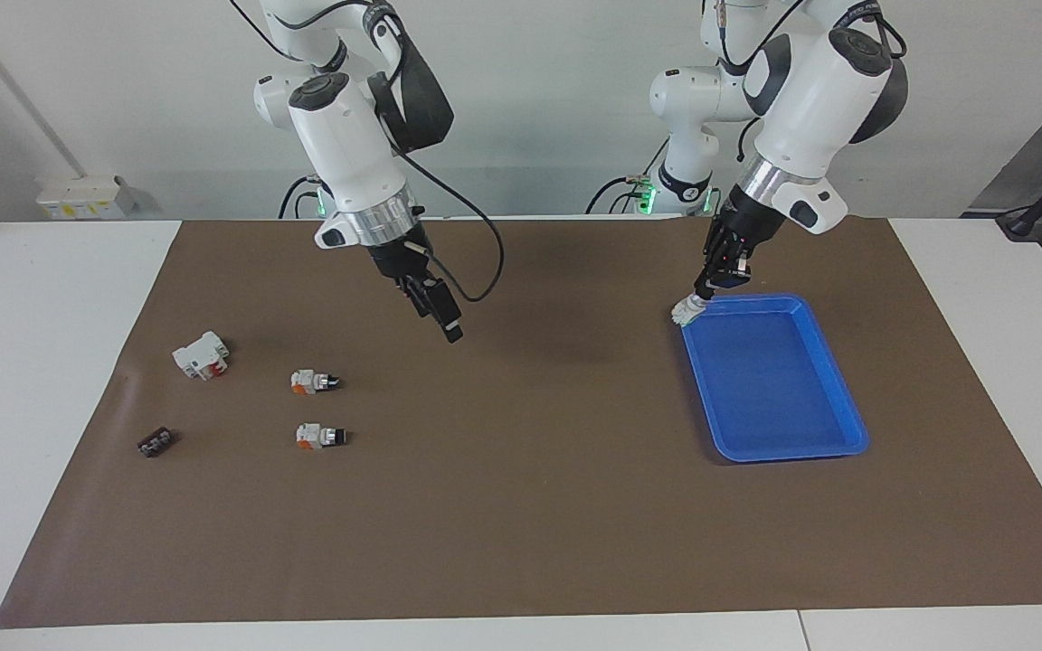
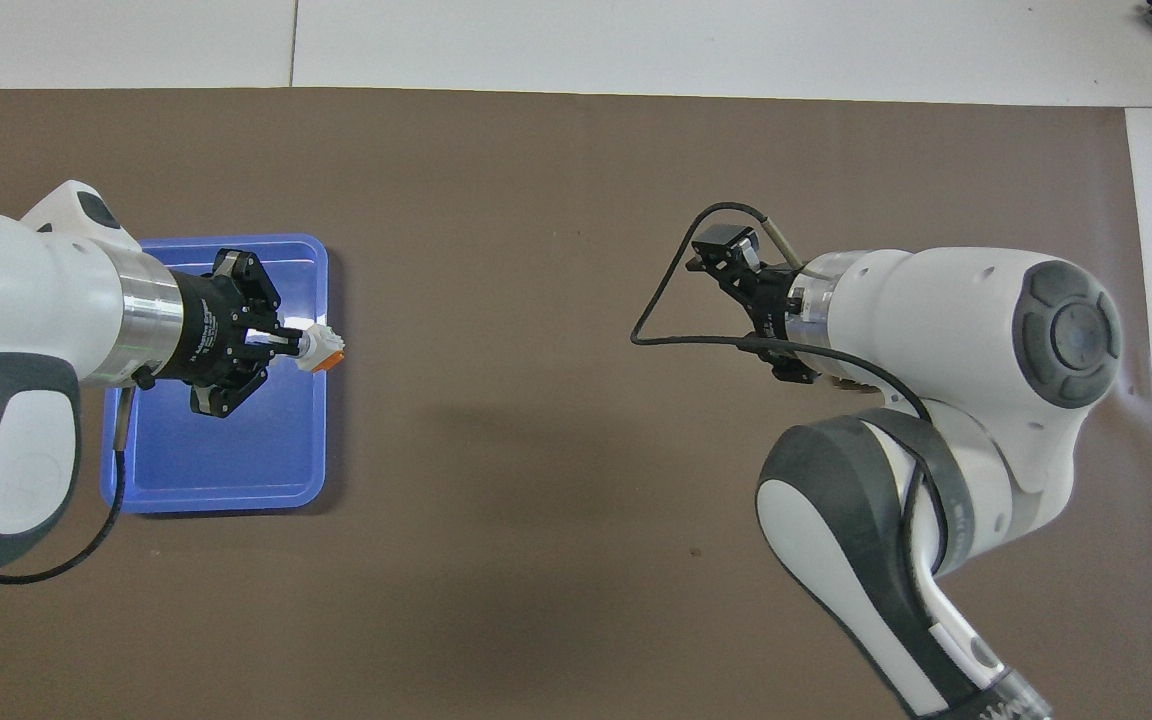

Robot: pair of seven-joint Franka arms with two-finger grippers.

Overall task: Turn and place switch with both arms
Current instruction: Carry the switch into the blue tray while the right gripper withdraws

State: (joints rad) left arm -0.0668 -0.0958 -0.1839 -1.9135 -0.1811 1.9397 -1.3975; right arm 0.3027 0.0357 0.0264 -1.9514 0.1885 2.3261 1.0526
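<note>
A robotics lab or test room: two white jointed robot arms are mounted at one edge of a white surface [image 1: 60,380] in front of a plain pale wall. A brown mat [image 1: 521,506] covers most of the surface, with a blue tray [image 1: 847,425] on the mat toward the left arm's end. Loose black cables trail by the arm bases near the wall.

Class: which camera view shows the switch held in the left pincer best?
The overhead view: the switch, white with an orange block, shows clearly at the left pincer over the blue tray's edge. The facing view shows only a small pale shape.
</note>
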